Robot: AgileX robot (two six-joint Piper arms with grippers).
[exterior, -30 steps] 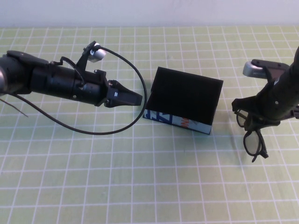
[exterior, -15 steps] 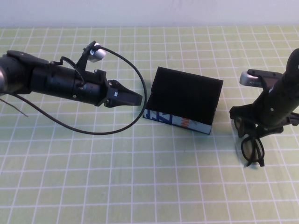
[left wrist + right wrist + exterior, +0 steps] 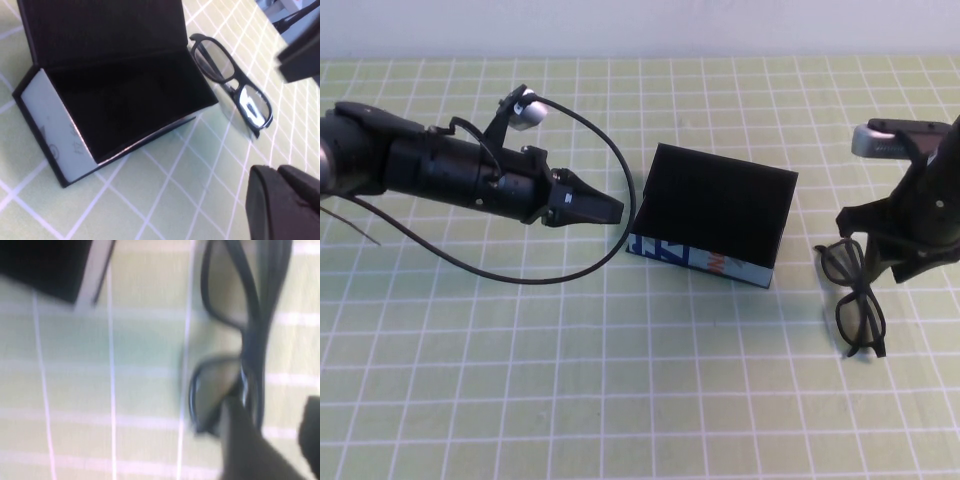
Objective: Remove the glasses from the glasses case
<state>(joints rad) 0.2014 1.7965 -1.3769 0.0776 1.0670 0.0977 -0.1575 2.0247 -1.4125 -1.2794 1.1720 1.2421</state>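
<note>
Glasses [image 3: 852,300] flat on mat right of open glasses case [image 3: 715,215], its empty interior seen in left wrist view; right gripper [image 3: 892,262], earlier clamping them, now spread just above; left gripper [image 3: 605,211] open, beside case.

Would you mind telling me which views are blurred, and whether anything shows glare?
Right wrist view: soft throughout, the glasses smeared beneath the right gripper. Left wrist view: sharper, glare on one lens of the glasses, the left gripper defocused. High view: crisp, evenly lit, glasses case clear.
</note>
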